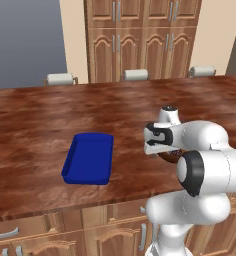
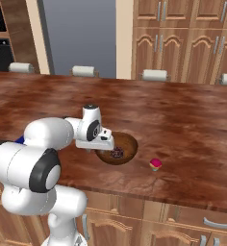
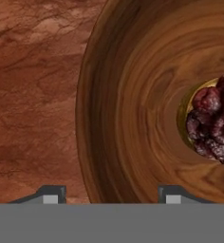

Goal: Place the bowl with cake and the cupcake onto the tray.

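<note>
While one bowl (image 2: pixel 119 148) and one cupcake (image 2: pixel 155 164) sit apart, one tray (image 1: pixel 88 158) lies empty.

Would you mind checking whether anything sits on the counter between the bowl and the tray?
Nothing visible does. The hand is open over the near rim of the bowl, one fingertip outside and the other inside. The counter between bowl and tray is bare, and the cupcake sits on the bowl's far side.

On the tabletop (image 2: pixel 182 120) there is one blue tray (image 1: pixel 88 158), one wooden bowl (image 2: pixel 122 149) holding a single dark cake piece (image 3: pixel 213 121), and one cupcake (image 2: pixel 155 164). Along the far edge, four white stool backs (image 2: pixel 155 74) can be counted from the right base view. One robot arm (image 2: pixel 62 134) reaches over it all.
</note>
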